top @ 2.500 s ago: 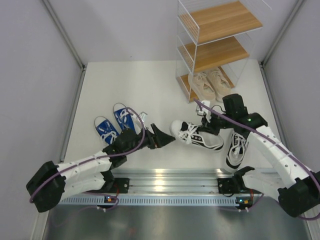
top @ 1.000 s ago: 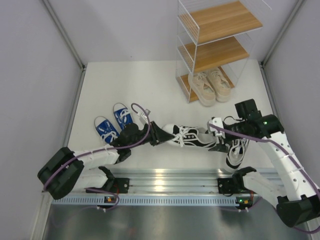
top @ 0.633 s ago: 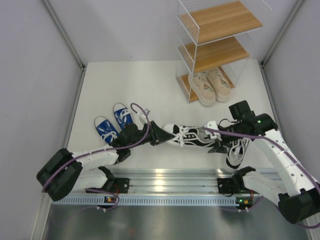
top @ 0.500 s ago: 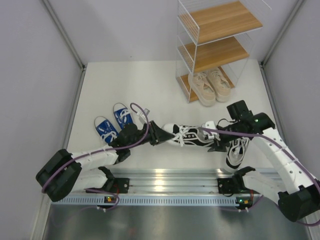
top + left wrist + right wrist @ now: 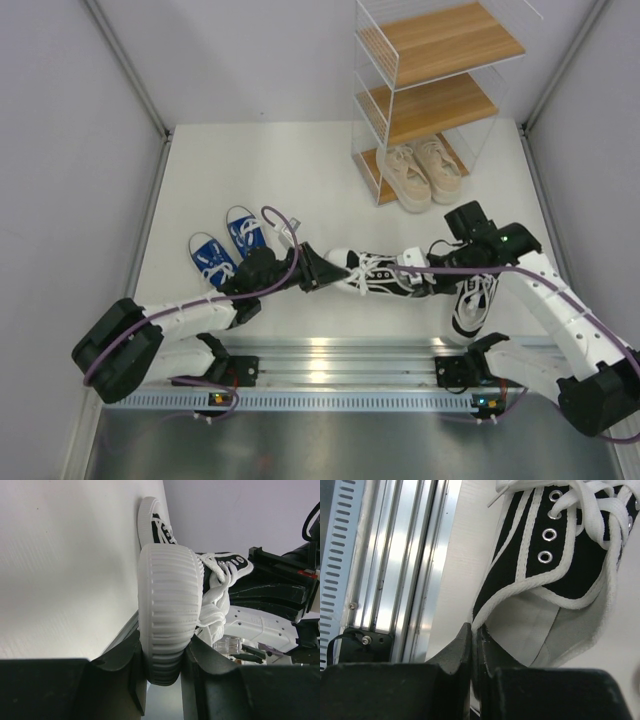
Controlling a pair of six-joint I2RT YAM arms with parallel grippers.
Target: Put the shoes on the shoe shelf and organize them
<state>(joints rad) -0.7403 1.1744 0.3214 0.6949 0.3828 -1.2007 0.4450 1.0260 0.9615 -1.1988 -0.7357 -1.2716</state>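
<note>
Reaching inward with both arms; clamping black shoe [image 5: 378, 274] toe in left gripper [image 5: 162, 666], pinching its collar in closed right gripper [image 5: 472, 631].

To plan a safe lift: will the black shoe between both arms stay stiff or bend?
The ribbed rubber toe in the left end effector probably grips well. The heel collar pinched by the right end effector looks soft, so the black shoe may sag.

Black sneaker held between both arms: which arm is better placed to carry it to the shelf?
Right, probably. The right gripper pinches the heel collar of the black sneaker, on the side nearer the shoe shelf. The left gripper clamps the toe cap, farther away, and would have to reach across.
</note>
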